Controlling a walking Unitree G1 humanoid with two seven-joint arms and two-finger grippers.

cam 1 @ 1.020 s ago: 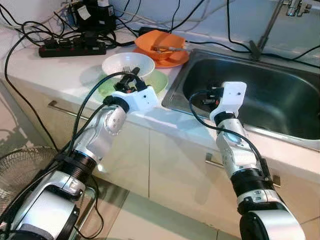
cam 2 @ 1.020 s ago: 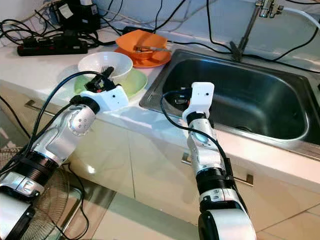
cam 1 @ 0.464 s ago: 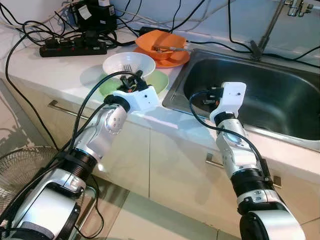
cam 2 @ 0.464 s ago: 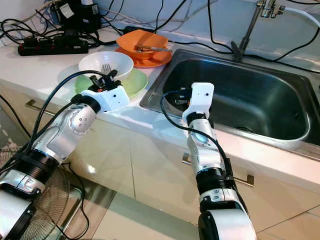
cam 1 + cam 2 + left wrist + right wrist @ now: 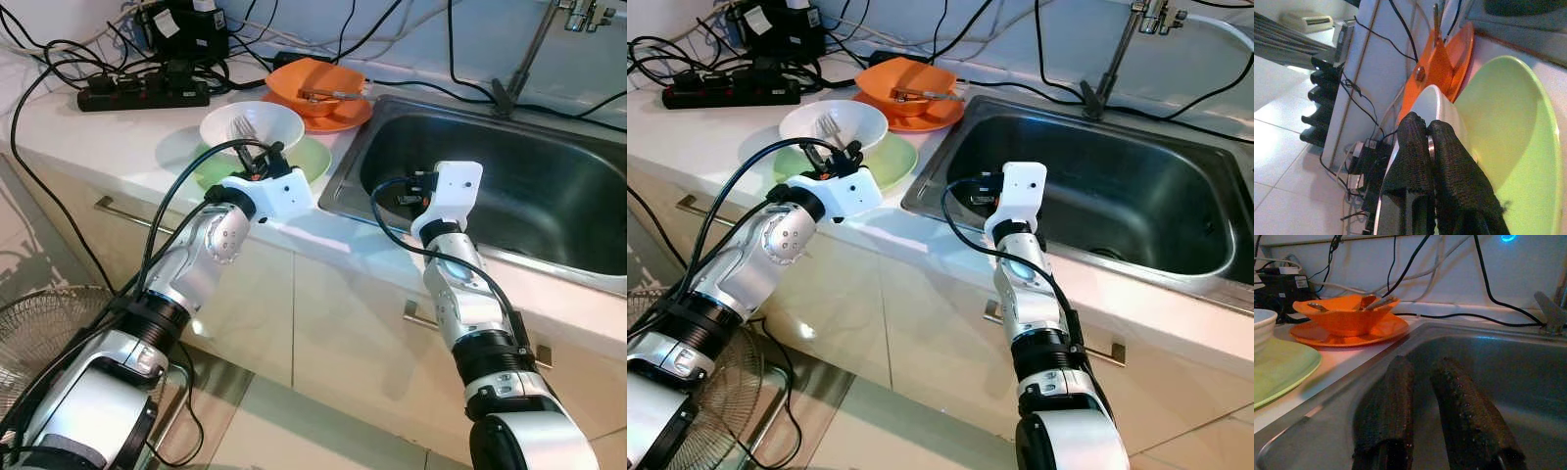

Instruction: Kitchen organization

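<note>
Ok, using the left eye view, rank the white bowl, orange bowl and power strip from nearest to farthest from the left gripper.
1. White bowl: right at the left gripper, on the green plate.
2. Orange bowl: farther back, beside the sink.
3. Power strip: farthest, back on the counter's left among the cables.

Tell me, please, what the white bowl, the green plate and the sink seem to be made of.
White bowl: probably glazed ceramic, since it is glossy and opaque, though melamine is possible.
Green plate: likely plastic or melamine, with a smooth, soft sheen and a flat pastel colour.
Sink: brushed stainless steel, grey with blurred reflections.
</note>
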